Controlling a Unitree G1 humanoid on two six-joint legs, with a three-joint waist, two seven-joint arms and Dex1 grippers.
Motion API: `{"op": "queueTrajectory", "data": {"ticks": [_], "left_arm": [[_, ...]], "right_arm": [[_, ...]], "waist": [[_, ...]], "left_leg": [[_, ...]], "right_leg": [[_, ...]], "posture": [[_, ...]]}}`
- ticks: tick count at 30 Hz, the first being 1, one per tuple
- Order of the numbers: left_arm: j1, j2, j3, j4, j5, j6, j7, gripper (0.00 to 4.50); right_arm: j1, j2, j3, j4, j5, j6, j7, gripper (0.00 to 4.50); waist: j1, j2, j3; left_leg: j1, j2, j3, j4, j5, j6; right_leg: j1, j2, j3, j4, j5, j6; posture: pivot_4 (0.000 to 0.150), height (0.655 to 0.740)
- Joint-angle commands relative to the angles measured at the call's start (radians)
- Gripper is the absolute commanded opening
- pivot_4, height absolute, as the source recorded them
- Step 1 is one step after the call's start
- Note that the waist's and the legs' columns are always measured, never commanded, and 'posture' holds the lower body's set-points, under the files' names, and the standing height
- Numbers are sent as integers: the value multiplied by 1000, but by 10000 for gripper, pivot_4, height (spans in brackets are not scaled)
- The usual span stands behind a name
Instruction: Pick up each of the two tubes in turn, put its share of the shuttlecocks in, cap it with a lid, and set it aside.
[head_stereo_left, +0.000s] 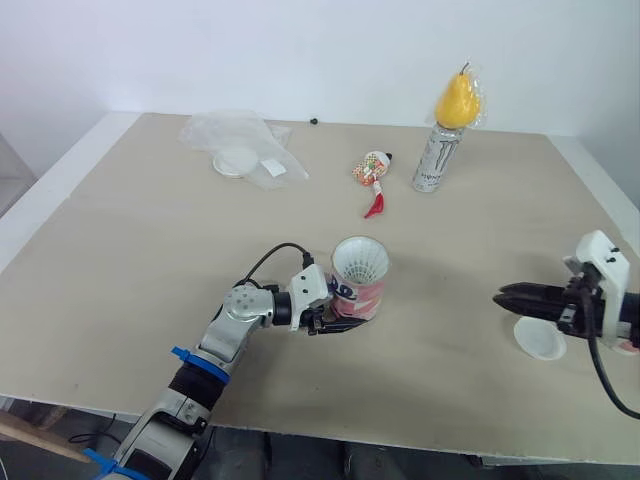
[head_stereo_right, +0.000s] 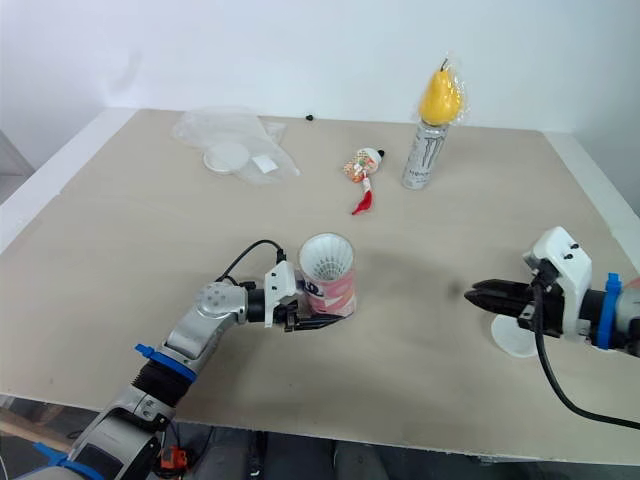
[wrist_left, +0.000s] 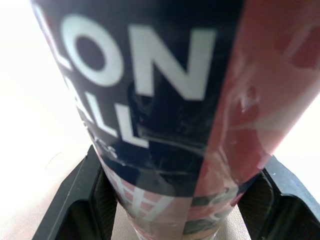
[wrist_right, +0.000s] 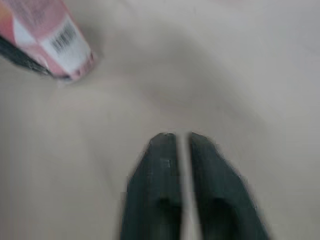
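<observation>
L end effector (head_stereo_left: 338, 320) clamps tube (head_stereo_left: 358, 285) base | R end effector (head_stereo_left: 500, 297) closed, well apart

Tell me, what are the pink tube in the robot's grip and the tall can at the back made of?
The tube looks like cardboard or stiff plastic wrapped in glossy printed film; the left wrist view shows sheen and creases over the lettering, though the core cannot be told for sure. The can looks like thin metal, with a silvery, slightly shiny wall and a dark printed logo.

Left end effector (head_stereo_left: 338, 322) clasping tube (head_stereo_left: 362, 292) at near middle of worktop (head_stereo_left: 150, 240), right end effector (head_stereo_left: 508, 297) at near right, just beside white lid (head_stereo_left: 540, 344)
</observation>
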Motion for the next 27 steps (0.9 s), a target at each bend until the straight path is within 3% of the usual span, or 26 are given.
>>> {"op": "queueTrajectory", "data": {"ticks": [1,4,5,20,27], "left_arm": [[-17,-10,-8,4,-1,0,-3,28151],[-23,-11,-14,14,8,-5,-5,28151],[-24,-12,-16,14,10,-4,-5,28151],[12,2,-32,-68,9,44,25,28151],[23,-2,-37,-98,-3,78,37,28151]], "right_arm": [[-21,-80,38,99,-98,-146,62,29025],[-78,-114,115,208,-160,-258,106,42473],[-107,-118,141,245,-172,-286,122,44743],[-454,-131,429,785,-390,-647,392,44743],[-577,-79,505,946,-465,-765,426,44743]], "waist": [[0,0,0],[-1,0,0],[-2,0,0],[-13,3,-1],[-19,3,-1]], "left_leg": [[0,0,0,0,0,0],[0,0,0,0,0,0],[0,0,0,0,0,0],[2,-1,0,-1,0,0],[4,-1,1,-1,0,0]], "right_leg": [[0,0,0,0,0,0],[0,0,0,0,0,0],[0,0,0,0,0,0],[1,0,0,0,0,3],[3,-1,0,0,0,2]], "posture": [[1500,7400],[1500,7400],[1500,7400],[1500,7400],[1500,7400]]}}
